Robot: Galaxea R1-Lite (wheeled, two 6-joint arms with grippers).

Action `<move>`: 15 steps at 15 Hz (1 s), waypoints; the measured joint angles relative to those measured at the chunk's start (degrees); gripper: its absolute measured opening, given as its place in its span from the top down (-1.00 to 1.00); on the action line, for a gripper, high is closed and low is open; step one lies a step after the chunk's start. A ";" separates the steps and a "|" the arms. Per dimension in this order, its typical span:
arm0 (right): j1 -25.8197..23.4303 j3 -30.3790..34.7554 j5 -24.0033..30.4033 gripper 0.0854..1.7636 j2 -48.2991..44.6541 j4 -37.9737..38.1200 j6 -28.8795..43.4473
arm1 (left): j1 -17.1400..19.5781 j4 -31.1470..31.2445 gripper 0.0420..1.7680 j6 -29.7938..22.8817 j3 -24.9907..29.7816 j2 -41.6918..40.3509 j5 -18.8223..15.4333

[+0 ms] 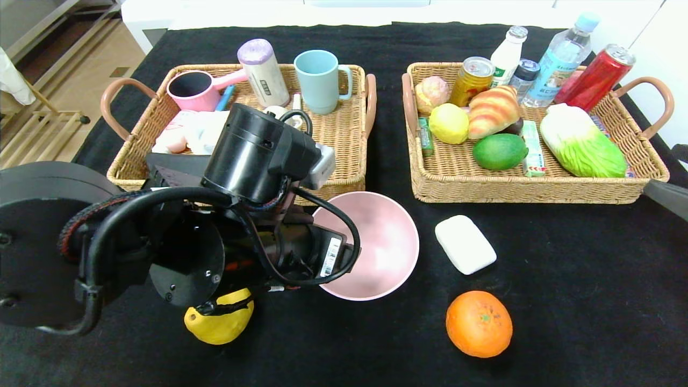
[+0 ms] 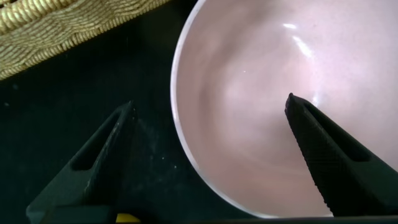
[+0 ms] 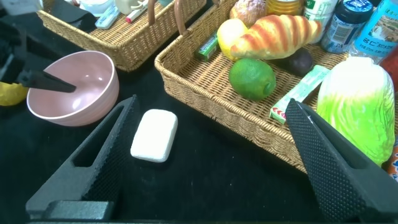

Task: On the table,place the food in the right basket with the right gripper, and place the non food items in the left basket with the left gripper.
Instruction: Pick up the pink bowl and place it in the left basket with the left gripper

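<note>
The orange (image 1: 479,324) lies nearest, at five o'clock of the pink bowl (image 1: 376,244). The left gripper (image 2: 208,155), fully open and empty, straddles the bowl's rim; the next move is probably to close. The right gripper (image 3: 211,155) waits open, at three o'clock beside the right basket (image 1: 537,188).

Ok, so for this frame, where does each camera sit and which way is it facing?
Head: on the robot's head, looking forward and down at the table, both baskets, the orange; left arm fills its left.
Left wrist: on the left arm, aimed at the pink bowl; left gripper fingers straddle its rim.
Right wrist: on the right arm, facing the right basket and white bar; right gripper open.
Shared: all three show the bowl.
</note>
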 joint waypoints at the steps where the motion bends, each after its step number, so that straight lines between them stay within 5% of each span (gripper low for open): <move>1: 0.00 0.00 -0.02 -0.94 0.00 0.00 -0.01 | 0.22 -0.09 -0.94 0.07 -0.34 0.55 -0.06; 9: 0.00 0.09 -0.02 -0.94 0.01 0.01 0.00 | 0.90 -0.09 -0.87 -0.34 -0.55 3.24 -0.39; 15: 0.07 0.28 0.00 -0.94 0.01 0.04 -0.01 | 1.38 0.00 0.10 -0.50 -0.87 3.91 -0.28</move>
